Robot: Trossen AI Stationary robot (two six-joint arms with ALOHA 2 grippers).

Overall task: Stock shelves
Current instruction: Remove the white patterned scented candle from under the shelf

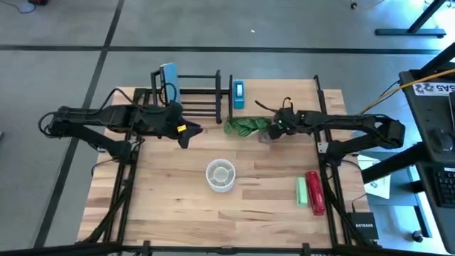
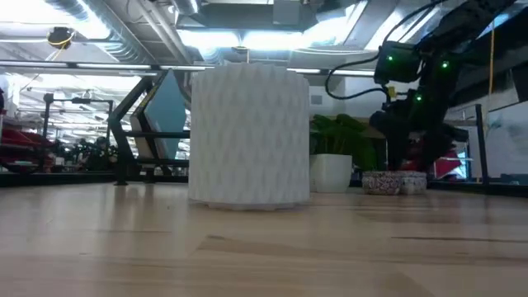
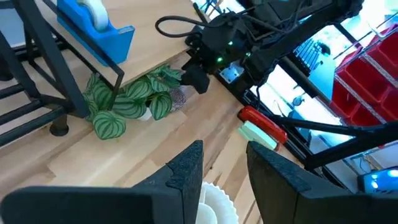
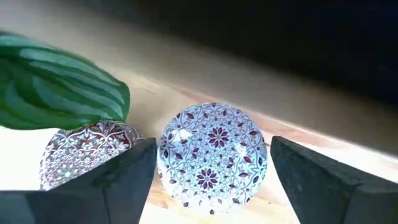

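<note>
The black open-frame rack (image 1: 192, 96) stands at the table's far edge, with a teal panel (image 1: 168, 75) at its left end and a blue tape dispenser (image 1: 238, 94) just to its right. A leafy plant in a white pot (image 1: 245, 126) sits in front of it. Beside the plant are two round patterned dishes (image 4: 211, 152) (image 4: 87, 152). My right gripper (image 4: 211, 158) is open and low over them, its fingers standing on either side of one dish. My left gripper (image 3: 224, 158) hangs open near the rack's front with nothing between its fingers.
A white ribbed cup (image 1: 220, 175) stands in the middle of the table. A green bar (image 1: 301, 190) and a red bar (image 1: 315, 192) lie side by side near the right edge. Bare wood lies to the near left.
</note>
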